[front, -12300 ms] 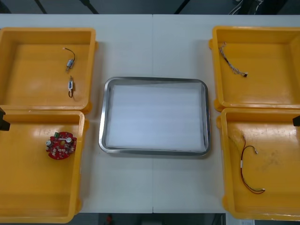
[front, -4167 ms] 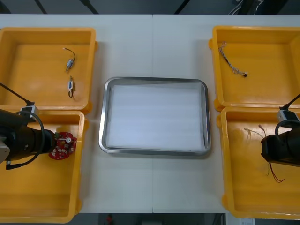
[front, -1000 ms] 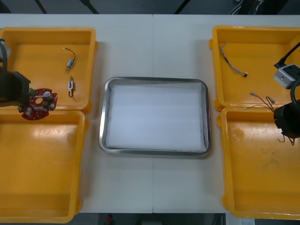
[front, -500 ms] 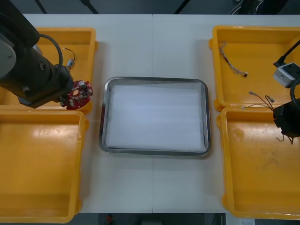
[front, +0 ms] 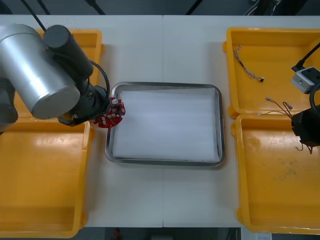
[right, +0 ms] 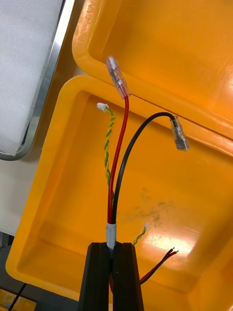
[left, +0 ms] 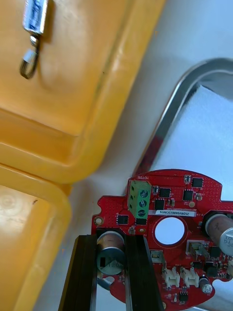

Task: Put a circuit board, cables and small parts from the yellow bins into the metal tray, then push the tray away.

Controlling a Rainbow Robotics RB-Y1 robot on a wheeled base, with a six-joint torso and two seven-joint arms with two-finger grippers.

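Four yellow bins flank the metal tray, which is white inside. From the front, the left gripper holds the round red circuit board over the tray's left rim, part of it above the white lining. The right gripper hangs over the seam between the two right-hand bins, and a cable bundle juts from it toward the tray. A twisted cable lies in the far right bin.

Seen from the right wrist, the right gripper is pinched narrow on the cable bundle, whose red, black and twisted yellow-green strands spread above the bin floor.

Seen from the left wrist, the left gripper clamps a cylinder standing on the circuit board, beside the tray's rim. A small metal part lies in the bin beyond.
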